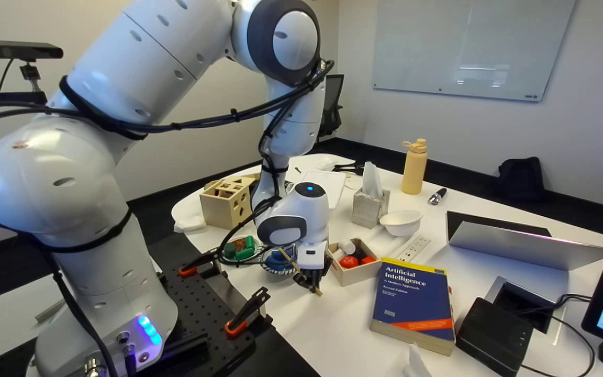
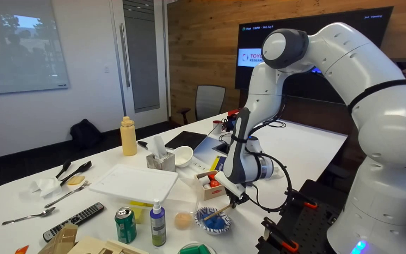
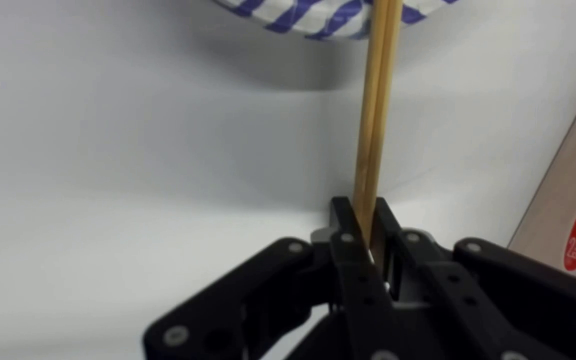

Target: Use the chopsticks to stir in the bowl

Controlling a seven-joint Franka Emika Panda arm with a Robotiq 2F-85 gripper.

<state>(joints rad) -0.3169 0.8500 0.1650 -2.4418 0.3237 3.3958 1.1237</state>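
My gripper [image 3: 361, 207] is shut on a pair of wooden chopsticks [image 3: 375, 110], which lie side by side between its fingertips. They slant out of the gripper toward the blue-and-white patterned bowl [image 2: 213, 231], whose striped rim [image 3: 313, 22] crosses the top of the wrist view. Inside the bowl are several blue pieces [image 2: 218, 223]; in an exterior view the chopsticks' far tips reach in among them, though whether they touch is unclear. The gripper itself stays outside the bowl, low over the table beside it. The bowl [image 1: 280, 272] is partly covered by the chopsticks and a cable.
A wooden box [image 2: 215, 192] of red and white pieces stands close to the gripper. On the bowl's far side from that box sits a plate of green pieces [image 1: 245, 253]. A spray bottle [image 2: 158, 225], a can [image 2: 125, 225], a thick book [image 1: 411, 303] and table clamps [image 1: 246, 314] surround the area.
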